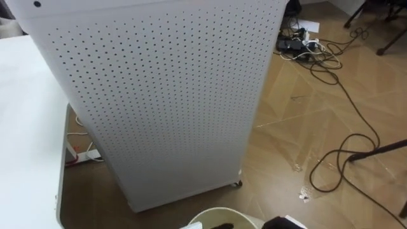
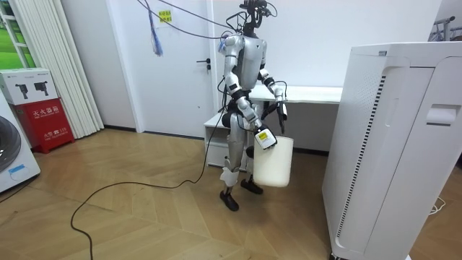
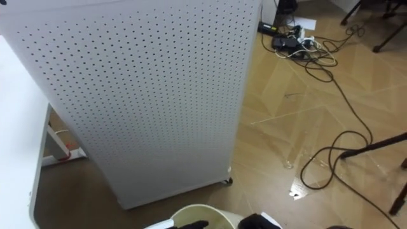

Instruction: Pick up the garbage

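Room view's middle has the robot standing upright on the wooden floor, between a white table [image 2: 310, 94] behind it and a tall white cabinet [image 2: 390, 144] on the room view's right, which it faces. Its right hand [image 2: 263, 136] hangs low beside its thigh, fingers closed over the rim of a cream bin [image 2: 273, 162] that dangles clear of the floor. Its left hand [image 2: 282, 111] is lower than the tabletop, on the side nearest the table; I cannot tell how its fingers are set.

From the robot's head, looking down, the cabinet's perforated side takes up most of what lies ahead, with the table's edge at the left and the bin's round rim at the bottom. 1 small shiny scrap [image 1: 305, 194] of garbage lies on the bare floor to the right of the cabinet, well apart from the bin and beside a loop of black cable [image 1: 337, 159]. Farther off, a tangle of wires [image 1: 305, 49] sits on the floor past the cabinet's corner. A red box [image 2: 42, 108] stands by the curtain on the room view's left.
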